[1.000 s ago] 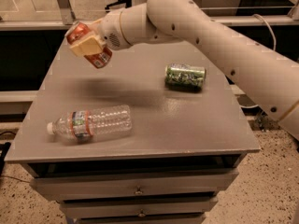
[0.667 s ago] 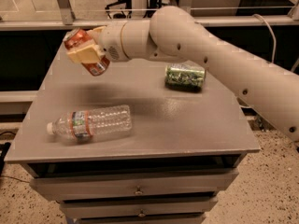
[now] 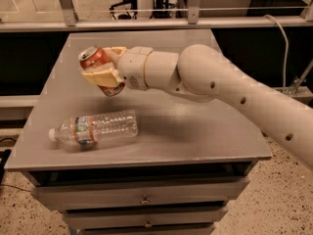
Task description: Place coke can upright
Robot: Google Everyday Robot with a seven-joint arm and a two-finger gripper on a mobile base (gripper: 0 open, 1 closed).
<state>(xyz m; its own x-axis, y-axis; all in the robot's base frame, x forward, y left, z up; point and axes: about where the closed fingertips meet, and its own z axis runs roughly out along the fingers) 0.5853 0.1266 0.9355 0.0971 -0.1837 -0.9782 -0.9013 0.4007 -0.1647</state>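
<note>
beyond the plastic bottle (image 3: 95, 129) lying on the table (image 3: 205, 136), my gripper (image 3: 101, 68) clamps the coke can (image 3: 93, 57), tilted and held clear above the tabletop behind the bottle; grasp made, upright set-down not yet done

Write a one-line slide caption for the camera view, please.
The gripper holds the coke can tilted above the grey table, behind a clear plastic bottle lying on its side.

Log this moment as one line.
gripper: above table, shut on coke can | coke can: tilted, airborne | bottle: lying, front-left | placement: pending
</note>
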